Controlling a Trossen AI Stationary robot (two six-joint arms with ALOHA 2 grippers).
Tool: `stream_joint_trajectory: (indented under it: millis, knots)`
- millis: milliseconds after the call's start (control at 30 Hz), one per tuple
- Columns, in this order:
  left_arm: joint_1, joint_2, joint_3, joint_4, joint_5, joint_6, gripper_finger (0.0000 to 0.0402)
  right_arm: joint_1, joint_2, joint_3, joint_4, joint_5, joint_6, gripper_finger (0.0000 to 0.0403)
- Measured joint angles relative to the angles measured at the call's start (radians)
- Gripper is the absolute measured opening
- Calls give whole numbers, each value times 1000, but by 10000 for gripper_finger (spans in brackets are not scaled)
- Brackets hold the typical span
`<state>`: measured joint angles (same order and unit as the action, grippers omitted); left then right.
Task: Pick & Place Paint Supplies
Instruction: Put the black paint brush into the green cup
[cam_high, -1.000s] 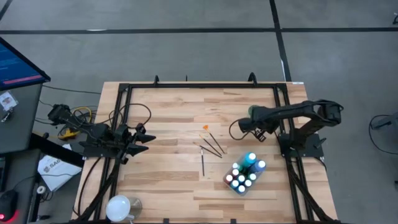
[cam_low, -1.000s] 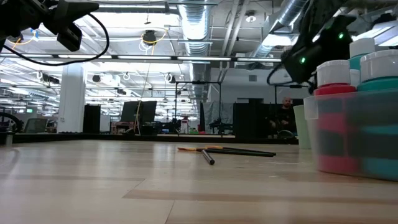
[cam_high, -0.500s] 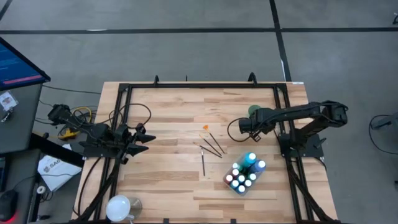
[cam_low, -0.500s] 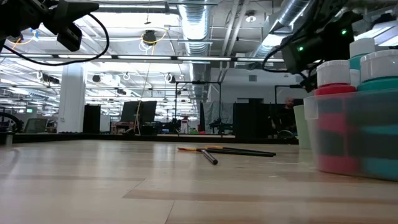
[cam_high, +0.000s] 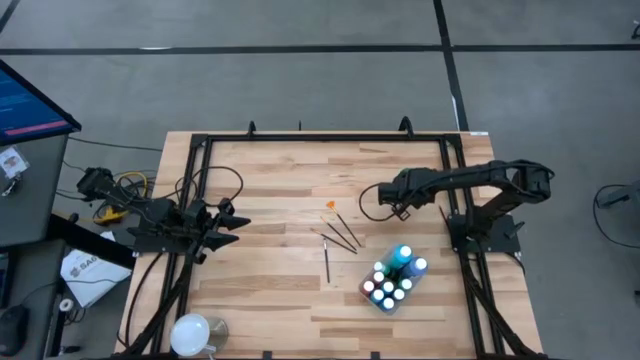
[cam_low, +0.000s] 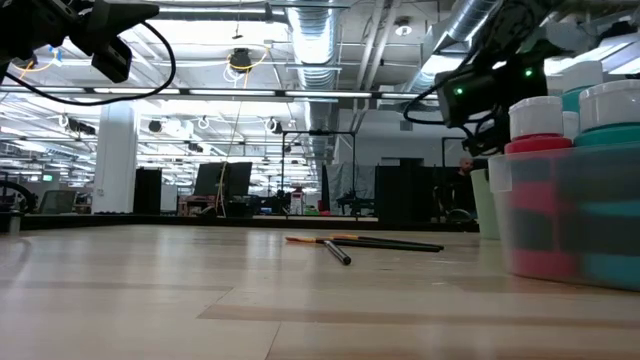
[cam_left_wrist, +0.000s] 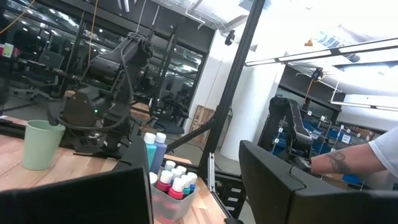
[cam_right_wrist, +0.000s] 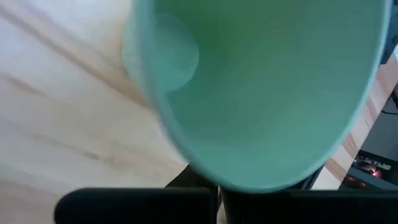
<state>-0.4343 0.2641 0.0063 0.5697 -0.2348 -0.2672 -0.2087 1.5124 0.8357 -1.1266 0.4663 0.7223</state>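
Note:
Small paint bottles stand upright in a clear tub (cam_high: 393, 280) (cam_low: 575, 215) near the table's right front. Several thin dark paintbrushes (cam_high: 342, 234) (cam_low: 360, 241) lie flat on the wood at mid-table. My right gripper (cam_high: 392, 200) (cam_right_wrist: 217, 202) is shut and slants down over an upright pale green cup (cam_right_wrist: 261, 93) (cam_left_wrist: 40, 144), which the arm hides in the high view. I see nothing between its fingers. My left gripper (cam_high: 238, 224) (cam_left_wrist: 193, 205) waits open at the left edge, above the table.
Black frame rails (cam_high: 200, 180) run along the table's left, far and right sides. A white round object (cam_high: 190, 330) sits at the near left corner. Beyond the table a person's forearm (cam_left_wrist: 348, 162) shows in the left wrist view. Bare wood lies between the brushes and my left gripper.
My right gripper has swung a little toward the table's middle and tipped further down. It now covers the pale green cup, which showed beside the arm before. The cup, brushes and tub have stayed where they were.

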Motion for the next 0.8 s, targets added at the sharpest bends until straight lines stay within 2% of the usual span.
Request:
stream_joint_trajectory:
  millis: [500, 800]
  knots:
    - [0, 0, 0, 0, 0, 0, 132, -95, 0, 0, 208, 3, -114, 0]
    - [0, 0, 0, 0, 0, 0, 132, -62, -35, 10, 144, -102, -180, 0]
